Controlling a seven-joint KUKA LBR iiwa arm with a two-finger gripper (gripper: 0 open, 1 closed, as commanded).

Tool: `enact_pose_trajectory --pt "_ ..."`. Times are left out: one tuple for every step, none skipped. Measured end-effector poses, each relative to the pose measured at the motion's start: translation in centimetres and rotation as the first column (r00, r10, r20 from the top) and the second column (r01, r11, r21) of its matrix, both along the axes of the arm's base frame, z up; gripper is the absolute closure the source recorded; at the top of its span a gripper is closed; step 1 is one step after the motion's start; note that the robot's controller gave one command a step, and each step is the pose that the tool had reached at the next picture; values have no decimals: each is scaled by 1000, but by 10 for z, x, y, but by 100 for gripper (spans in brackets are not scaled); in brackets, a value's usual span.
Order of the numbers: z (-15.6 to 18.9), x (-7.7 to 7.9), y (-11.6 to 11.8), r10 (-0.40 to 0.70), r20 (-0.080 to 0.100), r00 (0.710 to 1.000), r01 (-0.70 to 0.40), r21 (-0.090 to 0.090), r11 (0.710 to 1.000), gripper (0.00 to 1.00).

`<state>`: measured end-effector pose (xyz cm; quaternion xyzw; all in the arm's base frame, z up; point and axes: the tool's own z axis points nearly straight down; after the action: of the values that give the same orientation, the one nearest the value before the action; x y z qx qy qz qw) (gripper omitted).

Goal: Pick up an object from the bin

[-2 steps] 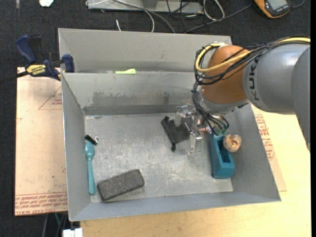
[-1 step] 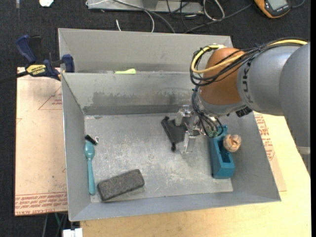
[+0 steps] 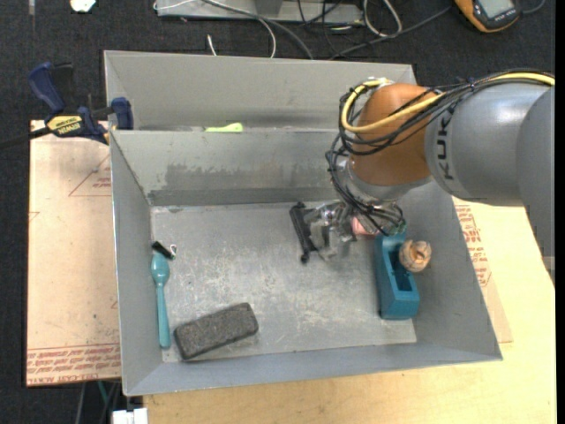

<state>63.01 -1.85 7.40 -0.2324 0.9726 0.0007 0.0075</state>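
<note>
Reaching from the right, arm [image 3: 494,148] hand [image 3: 322,232] low over bin [image 3: 265,281] floor beside blue block [image 3: 395,294]; grip indiscernible.

One camera, high over grey metal bin [image 3: 221,162], looking down, tilted slightly off vertical. Gripper [image 3: 322,232] just right of frame centre; bin floor spreads mostly to its left. Arm [image 3: 503,148] reaches in from frame right. Far enough back: all four bin walls in frame.
</note>
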Motion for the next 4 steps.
enact_pose_trajectory --pt "0 0 0 -1 0 1000 1 0 1000 100" --pt "-1 5 -1 5 1 1000 -5 1 1000 100" --pt "-1 8 2 0 6 1000 0 1 1000 100" --pt "59 14 23 65 1 998 -65 1 998 100"
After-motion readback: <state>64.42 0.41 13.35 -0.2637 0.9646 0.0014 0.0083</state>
